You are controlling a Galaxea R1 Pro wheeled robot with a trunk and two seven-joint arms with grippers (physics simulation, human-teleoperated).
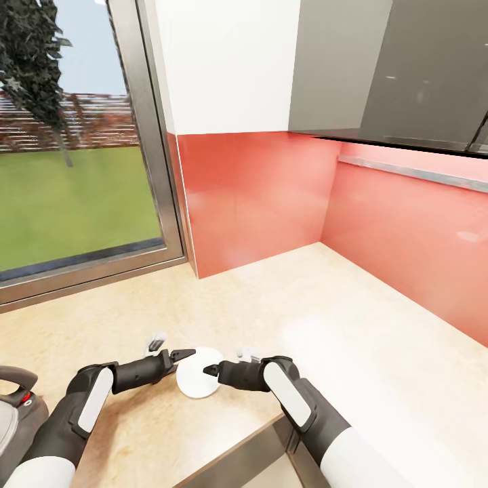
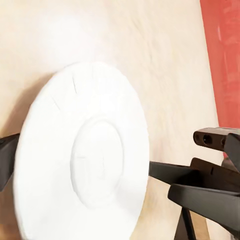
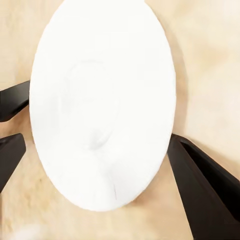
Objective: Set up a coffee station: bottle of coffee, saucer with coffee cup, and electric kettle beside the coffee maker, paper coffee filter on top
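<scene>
The saucer (image 1: 198,373), a small round white plate, is low over the beige kitchen countertop (image 1: 325,318) near its front edge, between my two grippers. My left gripper (image 1: 190,354) meets its far-left rim and has its jaws spread wide; one finger (image 2: 7,160) shows at the rim. My right gripper (image 1: 209,371) reaches in from the other side, with one finger (image 3: 200,195) at the rim and its jaws spread wide beside the saucer (image 3: 102,100). Its face (image 2: 85,150) is turned to the left wrist camera. The bottle, filter and cup are out of view.
A dark-handled appliance with a red switch (image 1: 17,407) stands at the lower left; I cannot tell which one it is. A red backsplash (image 1: 257,196) walls the corner, with a window (image 1: 68,169) to the left and grey upper cabinets (image 1: 407,68). The counter's front edge (image 1: 237,451) is close.
</scene>
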